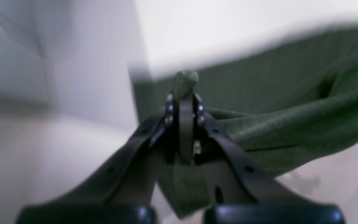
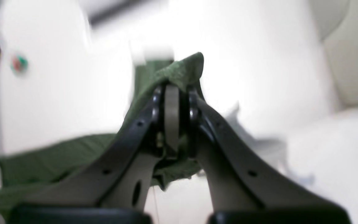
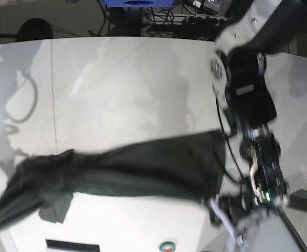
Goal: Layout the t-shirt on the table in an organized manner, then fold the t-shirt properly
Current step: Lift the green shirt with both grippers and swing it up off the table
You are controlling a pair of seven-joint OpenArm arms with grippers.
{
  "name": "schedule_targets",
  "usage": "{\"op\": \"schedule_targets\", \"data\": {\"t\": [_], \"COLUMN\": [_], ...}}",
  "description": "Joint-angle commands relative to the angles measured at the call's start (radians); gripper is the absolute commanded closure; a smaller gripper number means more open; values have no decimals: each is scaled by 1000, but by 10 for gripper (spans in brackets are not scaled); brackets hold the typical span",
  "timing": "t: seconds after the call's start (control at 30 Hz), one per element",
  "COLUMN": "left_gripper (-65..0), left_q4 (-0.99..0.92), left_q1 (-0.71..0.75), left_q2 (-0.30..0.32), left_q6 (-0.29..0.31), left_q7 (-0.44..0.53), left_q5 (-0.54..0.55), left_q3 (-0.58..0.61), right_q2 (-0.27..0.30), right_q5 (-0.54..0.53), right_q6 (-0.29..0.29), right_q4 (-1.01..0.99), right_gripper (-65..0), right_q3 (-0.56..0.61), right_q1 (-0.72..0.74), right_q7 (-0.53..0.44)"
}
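The t-shirt (image 3: 143,168) hung stretched between both arms, sagging in a band along the near edge of the table (image 3: 116,79), one end bunched past the near left corner. The left gripper (image 1: 183,93) was pinched on a fold of cloth; the right gripper (image 2: 176,90) was likewise clamped on an edge. The fabric looked thin, limp and light, likely to droop and crease; hems or shoulder seams would give the firmest hold. Blur hid which parts were held, and the base view hid the right gripper.

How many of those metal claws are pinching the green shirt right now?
2. The left gripper pinches one corner of the t-shirt; the right gripper pinches another, seen only from its wrist camera.
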State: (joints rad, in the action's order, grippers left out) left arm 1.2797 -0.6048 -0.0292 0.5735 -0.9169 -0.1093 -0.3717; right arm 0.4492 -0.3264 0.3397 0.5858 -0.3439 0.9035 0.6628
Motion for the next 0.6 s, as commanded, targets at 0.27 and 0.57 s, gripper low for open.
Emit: {"op": "schedule_targets", "data": {"t": [0.27,0.57], "left_gripper": [0,0], "left_q4": [170,472], "left_q1": [-109,385], "left_q2": [5,61], "left_q6": [-5,-4], "left_q7": [-70,-138], "left_q5": [3,4], "left_q3": [4,15], "right_q2": [63,-22], "right_q5": [-7,-9], "right_q6": [2,2], "right_q4": [408,873], "right_gripper": [-2,-2], "right_q3": [-5,-241], "right_q1": [1,-479], "right_q7": [286,570]}}
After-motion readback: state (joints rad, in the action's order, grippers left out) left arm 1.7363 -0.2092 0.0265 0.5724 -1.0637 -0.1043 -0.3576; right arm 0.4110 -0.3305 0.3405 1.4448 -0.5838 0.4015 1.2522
